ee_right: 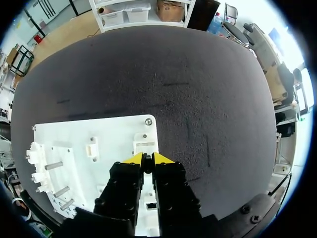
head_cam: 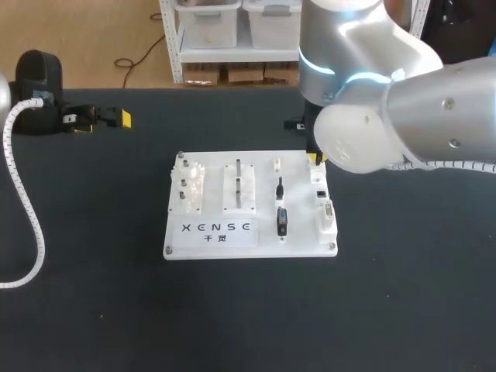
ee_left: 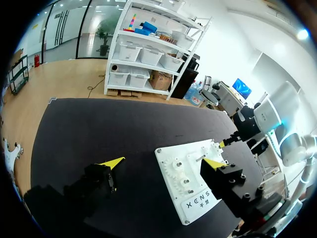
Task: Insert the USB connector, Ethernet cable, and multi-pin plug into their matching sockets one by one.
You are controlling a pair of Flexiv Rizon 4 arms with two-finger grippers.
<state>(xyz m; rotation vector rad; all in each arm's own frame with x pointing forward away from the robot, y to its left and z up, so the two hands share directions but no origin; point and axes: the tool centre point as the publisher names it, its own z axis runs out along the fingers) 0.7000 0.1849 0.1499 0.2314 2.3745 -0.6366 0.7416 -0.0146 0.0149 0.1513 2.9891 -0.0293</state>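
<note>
The right claw (ee_right: 147,159) hangs over the white board (ee_right: 114,134) at its far right corner. Its yellow tips are drawn together with the USB connector pinched between them. Just ahead of and under this claw runs the socket column (head_cam: 325,209), hard against the board's right edge. Beyond that edge, ahead of and beside the claw, the table (ee_right: 208,99) lies open. The USB connector's empty holder lies on the board, beside the claw toward the middle and apart from the sockets. The left claw (ee_left: 163,162) has its fingers spread wide around nothing. It sits near the table's far left edge, well apart from the board ahead of it.
</note>
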